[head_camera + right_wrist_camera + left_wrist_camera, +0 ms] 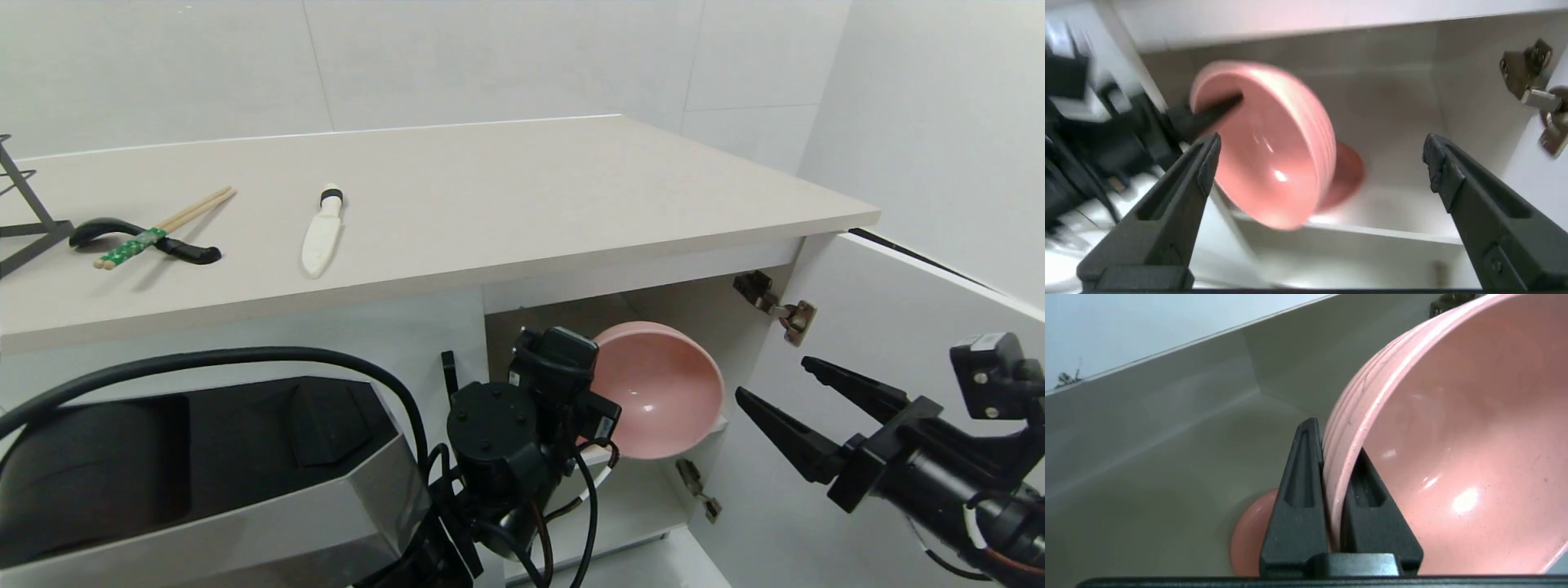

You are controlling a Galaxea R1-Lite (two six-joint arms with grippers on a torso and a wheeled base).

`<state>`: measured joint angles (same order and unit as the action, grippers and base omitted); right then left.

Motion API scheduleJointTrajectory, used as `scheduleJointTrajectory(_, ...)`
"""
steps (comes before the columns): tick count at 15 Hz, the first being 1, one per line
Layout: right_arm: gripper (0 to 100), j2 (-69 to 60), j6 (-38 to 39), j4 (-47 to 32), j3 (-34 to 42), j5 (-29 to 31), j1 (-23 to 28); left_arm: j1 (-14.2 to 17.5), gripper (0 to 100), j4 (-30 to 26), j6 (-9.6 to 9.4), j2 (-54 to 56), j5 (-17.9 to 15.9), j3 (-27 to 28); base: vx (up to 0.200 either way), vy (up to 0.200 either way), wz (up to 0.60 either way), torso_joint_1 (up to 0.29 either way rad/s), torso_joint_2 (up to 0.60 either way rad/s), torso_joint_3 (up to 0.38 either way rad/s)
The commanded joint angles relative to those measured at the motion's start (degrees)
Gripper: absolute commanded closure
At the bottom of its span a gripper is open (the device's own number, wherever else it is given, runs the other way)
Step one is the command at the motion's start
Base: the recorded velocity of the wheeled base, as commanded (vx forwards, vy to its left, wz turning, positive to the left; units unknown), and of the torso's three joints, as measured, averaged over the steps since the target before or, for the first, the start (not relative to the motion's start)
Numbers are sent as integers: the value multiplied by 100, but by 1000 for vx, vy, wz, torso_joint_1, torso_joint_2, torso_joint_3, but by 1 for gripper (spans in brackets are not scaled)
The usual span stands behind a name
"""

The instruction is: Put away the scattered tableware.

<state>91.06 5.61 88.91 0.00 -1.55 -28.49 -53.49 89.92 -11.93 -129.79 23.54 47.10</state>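
My left gripper is shut on the rim of a pink bowl, held tilted on its side inside the open cabinet under the counter. In the left wrist view the fingers pinch the bowl's wall, and a second pink dish lies on the shelf below it. The right wrist view has the bowl above that pink dish. My right gripper stands open in front of the cabinet door, holding nothing. On the counter lie chopsticks, a black spoon and a white knife.
The cabinet door is swung open to the right, with hinges on the frame. A black rack stands at the counter's left edge. The counter's right half is bare.
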Motion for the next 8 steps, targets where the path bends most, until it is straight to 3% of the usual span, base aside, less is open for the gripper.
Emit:
scheduleJointTrajectory(1, 0, 544, -675, -58, 0, 49, -34, -30, 100, 8, 16, 15, 1, 0, 0, 0, 0, 0, 0, 0)
scheduleJointTrajectory(8, 0, 1405, -666, 109, -105, 49, 370, -223, 100, 8, 51, 95, -25, 18, 0, 0, 0, 0, 0, 0)
